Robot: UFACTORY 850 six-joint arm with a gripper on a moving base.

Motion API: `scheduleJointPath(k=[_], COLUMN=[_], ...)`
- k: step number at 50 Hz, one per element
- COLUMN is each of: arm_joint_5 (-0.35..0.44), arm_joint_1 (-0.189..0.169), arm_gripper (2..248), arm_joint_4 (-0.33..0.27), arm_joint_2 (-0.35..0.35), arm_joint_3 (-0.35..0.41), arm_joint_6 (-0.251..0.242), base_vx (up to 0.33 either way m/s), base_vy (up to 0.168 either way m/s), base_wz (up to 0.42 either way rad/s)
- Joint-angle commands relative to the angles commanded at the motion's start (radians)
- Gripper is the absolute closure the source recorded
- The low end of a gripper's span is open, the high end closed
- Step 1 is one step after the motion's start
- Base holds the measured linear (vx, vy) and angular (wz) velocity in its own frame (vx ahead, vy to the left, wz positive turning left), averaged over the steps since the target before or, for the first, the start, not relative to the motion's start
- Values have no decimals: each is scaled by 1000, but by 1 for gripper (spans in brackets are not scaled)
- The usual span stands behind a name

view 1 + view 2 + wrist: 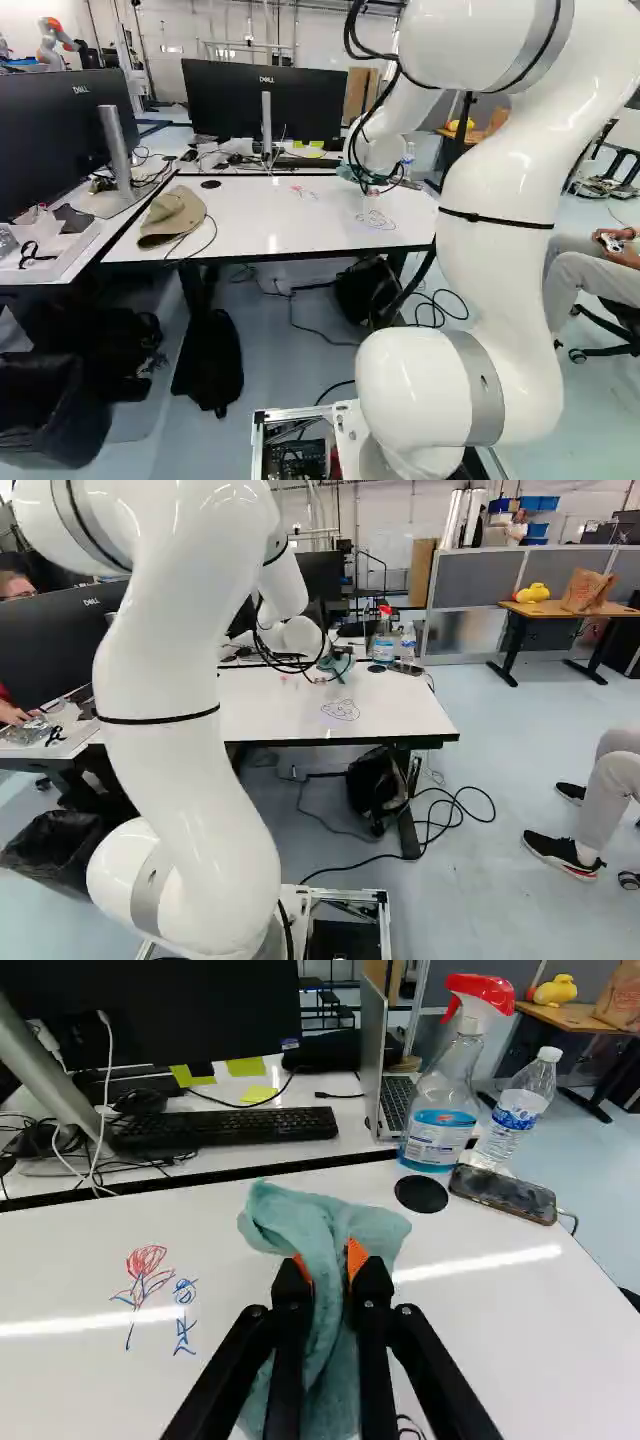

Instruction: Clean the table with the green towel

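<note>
My gripper (343,657) is partly hidden among its cables in the right base view, low over the white table (400,720). In the wrist view the gripper (328,1265) is shut on the green towel (335,1360), which bunches up between the orange pads and spreads beneath the fingers. Beside it on the tabletop are a red and blue flower drawing (146,1262) and a small blue figure (184,1312). A black line scribble (341,710) lies nearer the table's front edge; in the wrist view only a bit of it shows by the towel.
A spray bottle (440,1110), a water bottle (520,1105) and a phone (503,1194) stand or lie at the table's far right corner, near a black disc (421,1194). Beyond are a keyboard (225,1128), laptop and monitors. A tan cap (172,216) lies at the table's left end.
</note>
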Motion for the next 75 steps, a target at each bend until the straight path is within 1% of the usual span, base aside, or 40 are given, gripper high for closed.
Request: scheduleJointPath(k=[43,70,75], arm_joint_5=[0,0,0], arm_joint_1=[13,1,-2], arm_gripper=[195,195,195], arm_joint_4=[0,0,0], arm_joint_2=[211,348,364], arm_joint_3=[240,383,400], arm_joint_6=[0,0,0], base_vx=[0,0,0], base_vy=[0,0,0], base_wz=[0,0,0])
